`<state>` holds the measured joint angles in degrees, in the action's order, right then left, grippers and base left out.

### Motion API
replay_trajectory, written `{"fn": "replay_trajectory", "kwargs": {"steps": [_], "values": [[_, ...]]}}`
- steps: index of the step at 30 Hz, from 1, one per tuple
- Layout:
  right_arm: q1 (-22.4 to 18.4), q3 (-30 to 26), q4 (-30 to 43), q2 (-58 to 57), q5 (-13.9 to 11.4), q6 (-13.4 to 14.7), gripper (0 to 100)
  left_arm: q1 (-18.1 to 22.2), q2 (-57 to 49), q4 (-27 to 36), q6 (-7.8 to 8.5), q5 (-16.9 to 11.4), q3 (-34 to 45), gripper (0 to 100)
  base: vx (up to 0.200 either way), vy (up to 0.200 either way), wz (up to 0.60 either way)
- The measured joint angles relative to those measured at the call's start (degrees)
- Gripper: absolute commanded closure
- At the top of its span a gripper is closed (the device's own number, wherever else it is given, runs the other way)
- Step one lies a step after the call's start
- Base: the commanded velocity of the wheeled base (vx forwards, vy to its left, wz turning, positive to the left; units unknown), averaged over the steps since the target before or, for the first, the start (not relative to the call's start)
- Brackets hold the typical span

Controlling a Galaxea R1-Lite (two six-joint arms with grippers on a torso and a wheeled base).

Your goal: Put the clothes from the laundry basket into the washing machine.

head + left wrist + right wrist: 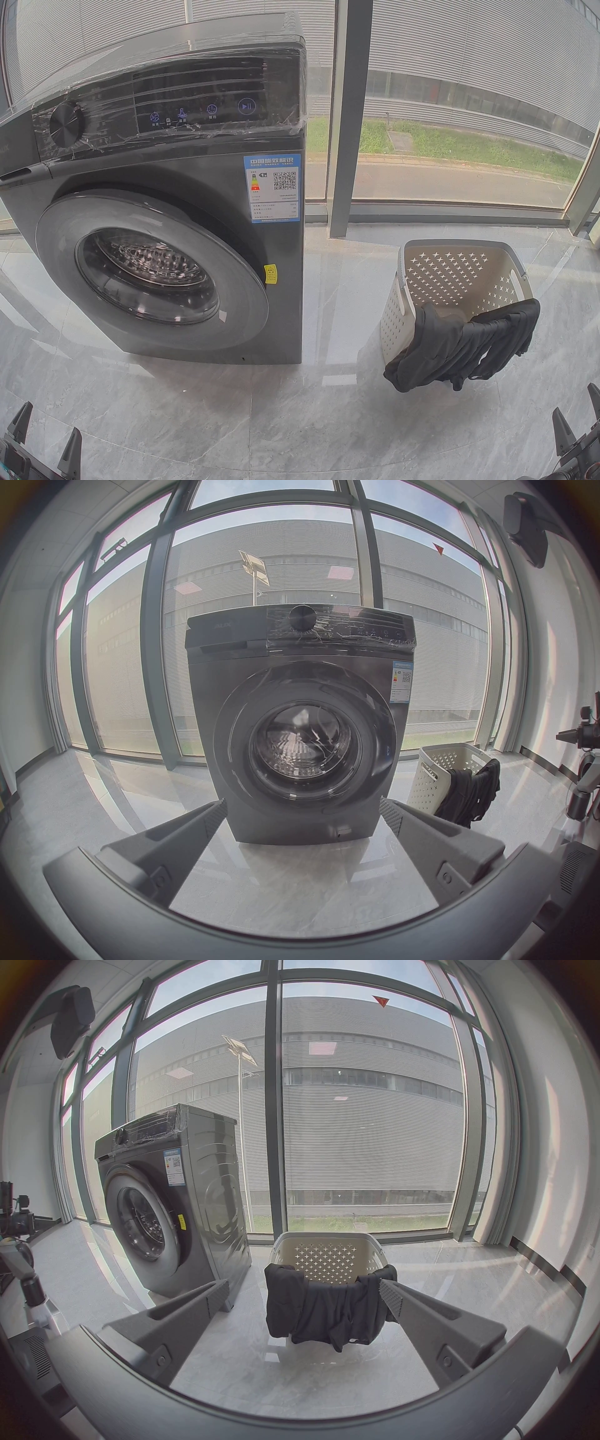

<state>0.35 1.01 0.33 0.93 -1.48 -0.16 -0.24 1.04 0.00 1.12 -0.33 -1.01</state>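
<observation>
While the round glass door [150, 275] of the washing machine [187, 206] sits slightly ajar, the clothes [465, 347] hang on the laundry basket [462, 265], which stands to the machine's right and apart from it on the grey marble floor [312, 425]. The clothes are a dark, black-looking bundle (whether one garment or several I cannot tell) draped over the basket's near rim. Most of the cloth falls down the outside of the front wall, and one end is caught on the right-hand corner. The basket is cream-coloured plastic with star-shaped holes in its walls. It stands upright, near the tall window [462, 125] behind it.

The machine is dark grey, its control panel [187, 100] and knob [65, 125] wrapped in clear film. A blue-and-white label [272, 187] sits on the upper right of its front, and a small yellow tag [270, 274] is just beside the door.

The left gripper [49, 431] is low at the near left, facing the machine's door from well back; its fingers [162, 845] are spread wide with nothing between them. The right gripper [575, 409] is low at the near right, well short of the basket and pointed at the hanging cloth; its fingers [437, 1325] are likewise wide apart and have hold of nothing.
</observation>
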Motion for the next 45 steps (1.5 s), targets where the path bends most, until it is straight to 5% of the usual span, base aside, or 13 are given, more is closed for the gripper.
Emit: {"fn": "replay_trajectory", "kwargs": {"steps": [45], "values": [[-0.02,0.00,0.00,0.00,0.00,0.00,0,-0.02,0.00,0.00,-0.20,0.00,0.00,0,0.000,-0.191,0.00]]}}
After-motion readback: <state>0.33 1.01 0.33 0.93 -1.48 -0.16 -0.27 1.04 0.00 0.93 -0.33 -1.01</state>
